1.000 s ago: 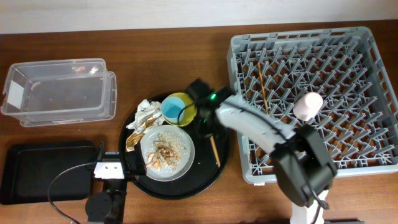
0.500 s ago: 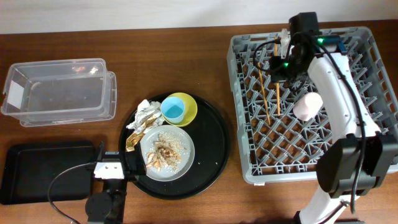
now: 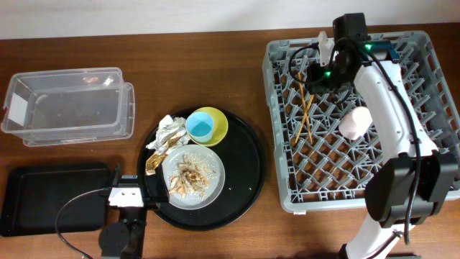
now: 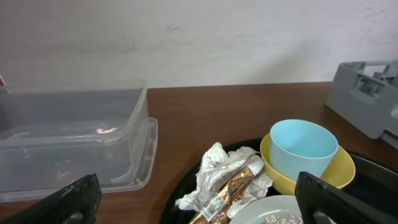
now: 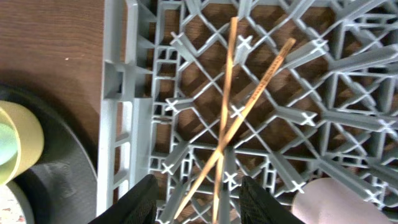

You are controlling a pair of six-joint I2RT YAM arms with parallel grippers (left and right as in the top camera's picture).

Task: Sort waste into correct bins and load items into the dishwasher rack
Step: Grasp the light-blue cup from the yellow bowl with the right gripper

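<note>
The right gripper (image 5: 202, 205) hangs over the far left part of the rack (image 3: 280, 180). Its jaws are spread, one on each side of the two chopsticks (image 5: 227, 118), and they touch neither of them. The chopsticks lie on the grid of the rack and cross each other like a narrow X. The pink cup (image 3: 356, 122) lies in the rack too, just to the right of the chopsticks, near the middle.

The left gripper (image 4: 198, 183) is held up over the near left edge of the round black tray (image 3: 244, 187). Its jaws are wide apart and hold nothing.

On this round tray the blue cup (image 3: 201, 127) stands inside the bowl (image 3: 219, 126), on the far side. Just left of the bowl lie the wrappers (image 3: 167, 133), crumpled, white and gold. Nearer is the plate (image 3: 212, 183), and the food scraps (image 3: 190, 173) are heaped on it.

The clear tub (image 3: 72, 108) stands on the table (image 3: 215, 72) at the far left, well apart from the rack. Through its walls nothing can be seen inside. The flat black tray (image 3: 43, 198) lies at the near left, beside the round tray.
</note>
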